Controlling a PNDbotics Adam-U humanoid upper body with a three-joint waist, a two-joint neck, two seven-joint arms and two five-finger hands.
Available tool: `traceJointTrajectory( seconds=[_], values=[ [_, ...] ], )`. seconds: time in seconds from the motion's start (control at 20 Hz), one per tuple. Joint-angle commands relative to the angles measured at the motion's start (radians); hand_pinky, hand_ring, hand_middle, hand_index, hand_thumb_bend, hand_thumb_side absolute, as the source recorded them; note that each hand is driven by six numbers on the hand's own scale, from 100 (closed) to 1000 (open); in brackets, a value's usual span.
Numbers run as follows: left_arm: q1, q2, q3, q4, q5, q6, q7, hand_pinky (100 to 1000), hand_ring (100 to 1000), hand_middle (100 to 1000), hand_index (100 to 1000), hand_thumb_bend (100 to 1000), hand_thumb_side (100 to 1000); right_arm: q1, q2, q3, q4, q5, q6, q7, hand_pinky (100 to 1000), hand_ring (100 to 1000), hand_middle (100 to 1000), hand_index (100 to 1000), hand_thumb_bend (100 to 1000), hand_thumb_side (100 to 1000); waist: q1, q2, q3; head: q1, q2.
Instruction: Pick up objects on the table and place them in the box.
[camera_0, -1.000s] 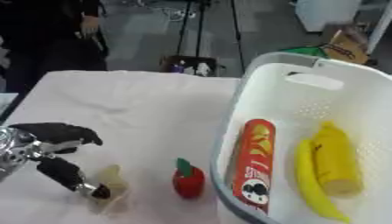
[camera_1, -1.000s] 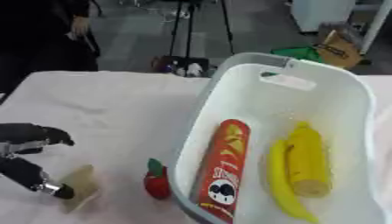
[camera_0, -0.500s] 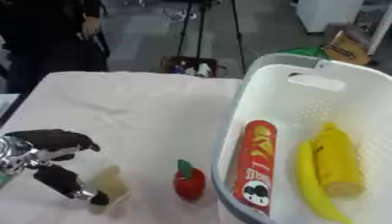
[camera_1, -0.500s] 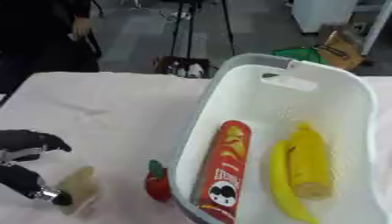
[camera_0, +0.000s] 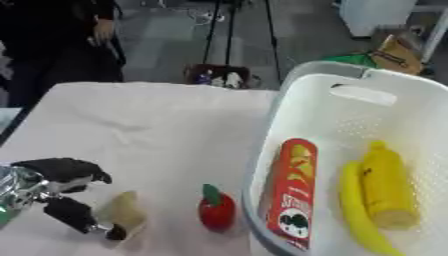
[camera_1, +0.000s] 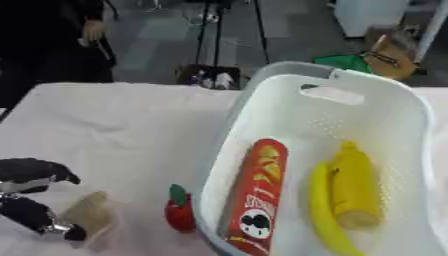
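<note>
While the left hand (camera_0: 61, 192) sits at the lower left of the white-clothed table (camera_0: 149, 125), its curled upper fingers (camera_0: 66, 169) arch above and its thumb lies along the near side of a small tan object (camera_0: 122, 215). The thumb tip touches the object's lower edge; the upper fingers are apart from it, so the hand is partly closed around it without clamping it. Object rests on the cloth; its exact kind cannot be made out.

Just right of it stands a small red item with a green top (camera_0: 216, 211), upright, close to the basket wall; whether it touches the wall cannot be told.

White basket (camera_0: 350, 82) occupies the right side. Inside: a red cylindrical can (camera_0: 289, 192) lying lengthwise along the left wall, a banana (camera_0: 360, 212) beside it, and a yellow corn-like piece (camera_0: 387, 187) right of the banana, touching it.

Right hand shows in neither view.
</note>
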Motion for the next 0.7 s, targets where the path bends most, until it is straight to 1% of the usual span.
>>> traceJointTrajectory(
  seconds=[0.05,0.15,0.2,0.3,0.45,0.5,0.6,0.7],
  values=[
    [-0.008,0.004,0.005,0.002,-0.021,0.02,-0.016,849,869,881,926,1000,920,-0.005,-0.008,-0.002,-0.017,0.007,-0.001,0.001,671,561,437,623,100,584,0.001,-0.011,-0.001,0.004,-0.015],
    [-0.011,-0.005,0.005,0.007,-0.036,0.026,-0.016,838,857,869,911,1000,930,-0.005,-0.008,-0.002,-0.017,0.007,-0.001,0.001,671,561,437,623,100,583,0.001,-0.01,-0.002,0.005,-0.015],
    [-0.012,-0.008,0.005,0.009,-0.045,0.028,-0.016,832,842,852,889,1000,958,-0.004,-0.007,-0.002,-0.017,0.007,-0.001,0.002,671,562,437,623,100,583,0.002,-0.01,-0.002,0.005,-0.015],
    [-0.015,-0.014,0.006,0.014,-0.07,0.033,-0.016,833,835,845,879,1000,967,-0.004,-0.007,-0.002,-0.017,0.007,0.0,0.003,672,562,437,623,100,583,0.002,-0.009,-0.002,0.006,-0.015],
    [-0.017,-0.019,0.004,0.023,-0.106,0.035,-0.016,830,824,833,867,1000,966,-0.005,-0.006,-0.002,-0.017,0.007,0.0,0.004,672,562,437,622,100,582,0.003,-0.009,-0.001,0.007,-0.016],
    [-0.018,-0.02,0.003,0.028,-0.119,0.034,-0.016,813,810,815,844,1000,982,-0.005,-0.006,-0.002,-0.017,0.006,0.0,0.003,672,562,437,622,100,582,0.003,-0.009,-0.001,0.007,-0.017],
    [-0.02,-0.023,-0.001,0.04,-0.153,0.03,-0.016,798,804,808,842,1000,989,-0.005,-0.006,-0.002,-0.017,0.006,-0.001,0.003,672,561,437,622,100,581,0.003,-0.008,-0.001,0.009,-0.018],
    [-0.021,-0.029,-0.004,0.05,-0.174,0.023,-0.016,790,801,802,838,1000,969,-0.005,-0.005,-0.002,-0.017,0.005,-0.001,0.003,672,561,437,621,100,580,0.002,-0.008,-0.002,0.009,-0.021]
  ],
)
